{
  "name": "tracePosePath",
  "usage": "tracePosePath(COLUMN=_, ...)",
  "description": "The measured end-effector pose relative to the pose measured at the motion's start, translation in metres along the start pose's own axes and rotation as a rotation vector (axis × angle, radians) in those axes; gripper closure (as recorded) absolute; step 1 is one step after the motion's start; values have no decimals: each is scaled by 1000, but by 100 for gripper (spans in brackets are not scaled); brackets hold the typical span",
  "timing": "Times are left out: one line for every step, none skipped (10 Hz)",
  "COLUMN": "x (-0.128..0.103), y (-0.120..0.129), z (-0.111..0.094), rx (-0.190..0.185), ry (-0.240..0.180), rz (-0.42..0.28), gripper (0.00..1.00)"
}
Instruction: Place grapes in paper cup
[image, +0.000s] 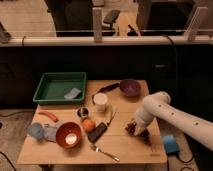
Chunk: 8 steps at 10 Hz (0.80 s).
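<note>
Gripper (133, 128) sits low over the table (129, 151) near its right edge, right at the grapes (145, 136). I can't tell if it's clamped on them or loose. Grapes run as a dark bunch by the right edge, toward the front right corner. White arm (172, 116) leaves past the right edge. Cup (100, 101) stands upright mid-table, nearer the back edge, well apart from the grapes. Metal cup (83, 113) is just front-left of it, with the orange (88, 124) beside that. Purple bowl (129, 87) is at the back right corner, green tray (59, 86) at the back left, and fork (104, 152) by the front edge.
</note>
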<state>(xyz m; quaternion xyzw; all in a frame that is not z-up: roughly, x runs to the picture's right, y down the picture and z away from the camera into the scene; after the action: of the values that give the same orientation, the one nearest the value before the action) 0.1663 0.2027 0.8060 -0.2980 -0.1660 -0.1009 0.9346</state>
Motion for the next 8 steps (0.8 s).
tracePosePath(x=-1, y=-2, z=-7, rx=6, ry=-2, rz=0, gripper=96)
tracePosePath(x=-2, y=-4, z=-12, rx=14, ry=-2, rz=-1, gripper=96)
tracePosePath(x=-5, y=-8, z=-16, rx=26, ry=-1, rz=-6, gripper=96)
tracePosePath(x=-10, y=-13, z=-24, rx=37, ry=2, rz=-12, gripper=96)
tracePosePath(x=-15, y=-19, z=-34, rx=46, ry=3, rz=-18, gripper=96)
tracePosePath(x=-19, y=-24, z=-47, rx=56, ry=5, rz=-20, gripper=96)
tracePosePath(x=-23, y=-30, z=-59, rx=69, ry=8, rz=-23, gripper=96)
tracePosePath(x=-25, y=-36, z=-65, rx=79, ry=12, rz=-28, gripper=96)
